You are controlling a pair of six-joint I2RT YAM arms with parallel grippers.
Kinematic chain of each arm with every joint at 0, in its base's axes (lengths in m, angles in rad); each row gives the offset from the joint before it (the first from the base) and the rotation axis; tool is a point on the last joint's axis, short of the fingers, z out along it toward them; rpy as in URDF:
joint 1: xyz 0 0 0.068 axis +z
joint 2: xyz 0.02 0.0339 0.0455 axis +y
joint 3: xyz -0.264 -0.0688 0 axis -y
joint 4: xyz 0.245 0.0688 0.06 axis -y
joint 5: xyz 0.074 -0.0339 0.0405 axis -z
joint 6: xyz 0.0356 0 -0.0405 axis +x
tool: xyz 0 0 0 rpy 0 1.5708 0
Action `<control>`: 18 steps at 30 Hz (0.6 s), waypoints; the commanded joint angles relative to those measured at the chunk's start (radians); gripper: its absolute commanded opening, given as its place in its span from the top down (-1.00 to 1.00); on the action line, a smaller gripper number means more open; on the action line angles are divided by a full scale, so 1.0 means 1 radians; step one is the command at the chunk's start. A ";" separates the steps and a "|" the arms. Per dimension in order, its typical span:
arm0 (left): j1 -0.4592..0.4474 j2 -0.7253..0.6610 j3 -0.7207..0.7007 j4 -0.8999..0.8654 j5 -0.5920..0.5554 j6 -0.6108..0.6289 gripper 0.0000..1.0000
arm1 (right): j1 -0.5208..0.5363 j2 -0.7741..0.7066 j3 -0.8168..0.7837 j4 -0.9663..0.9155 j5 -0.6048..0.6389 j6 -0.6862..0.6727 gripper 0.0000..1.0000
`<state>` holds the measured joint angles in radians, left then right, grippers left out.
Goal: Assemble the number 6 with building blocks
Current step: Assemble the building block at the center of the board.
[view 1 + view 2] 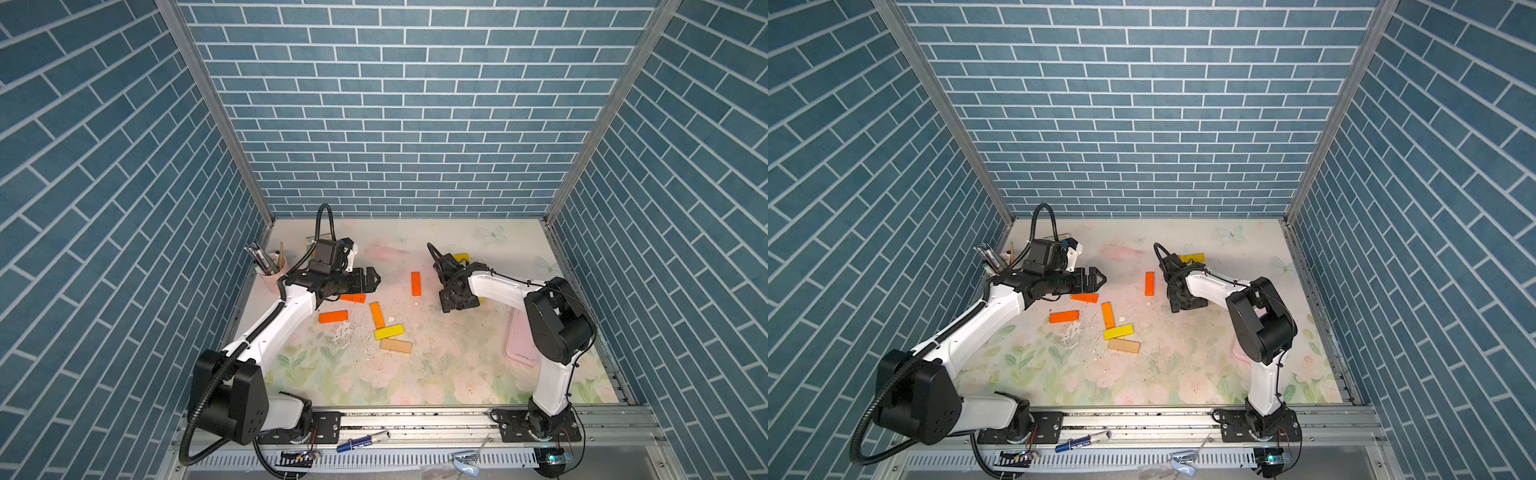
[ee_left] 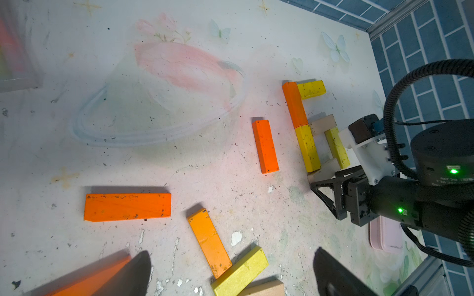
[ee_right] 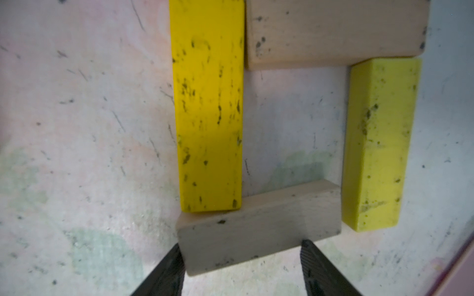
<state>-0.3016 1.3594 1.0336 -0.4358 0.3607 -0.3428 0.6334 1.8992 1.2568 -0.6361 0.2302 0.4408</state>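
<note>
The number 6 shows in the left wrist view as an orange bar (image 2: 295,105), yellow bars (image 2: 307,148) and tan bars (image 2: 323,124) laid end to end. Its lowest tan bar (image 3: 259,225) lies tilted against the fingertips of my right gripper (image 3: 241,258), whose jaws stand apart and clamp nothing. In both top views this gripper (image 1: 457,305) (image 1: 1185,305) points down over the figure and hides most of it. My left gripper (image 1: 372,279) (image 2: 230,279) hovers wide open above several loose building blocks: orange (image 1: 333,316), yellow (image 1: 389,331), tan (image 1: 396,345). One orange block (image 1: 416,284) lies between the arms.
A pink tray (image 1: 521,343) lies under the right arm near the right wall. A cup of pens (image 1: 270,270) stands at the back left corner beside a blurred box (image 2: 15,51). A blue marker (image 1: 361,441) rests on the front rail.
</note>
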 commanded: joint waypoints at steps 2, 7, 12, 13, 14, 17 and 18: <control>-0.005 -0.018 0.018 -0.009 -0.003 0.006 -0.99 | -0.008 0.023 0.012 -0.022 0.029 0.022 -0.41; -0.005 -0.019 0.017 -0.009 -0.003 0.005 -0.99 | -0.010 0.023 0.011 -0.025 0.037 0.030 -0.41; -0.005 -0.019 0.017 -0.009 -0.003 0.006 -0.99 | -0.011 0.022 0.010 -0.026 0.037 0.030 -0.41; -0.005 -0.020 0.017 -0.009 -0.003 0.007 -0.99 | -0.012 0.021 0.010 -0.025 0.037 0.030 -0.41; -0.005 -0.021 0.017 -0.009 -0.003 0.006 -0.99 | -0.012 0.021 0.010 -0.025 0.036 0.030 -0.41; -0.005 -0.022 0.017 -0.009 -0.003 0.005 -0.99 | -0.013 0.021 0.012 -0.025 0.035 0.030 -0.41; -0.005 -0.023 0.017 -0.009 -0.003 0.006 -0.99 | -0.012 0.021 0.014 -0.025 0.035 0.030 -0.41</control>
<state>-0.3016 1.3575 1.0336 -0.4358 0.3607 -0.3428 0.6270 1.8999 1.2568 -0.6365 0.2409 0.4484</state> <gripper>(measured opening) 0.994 0.704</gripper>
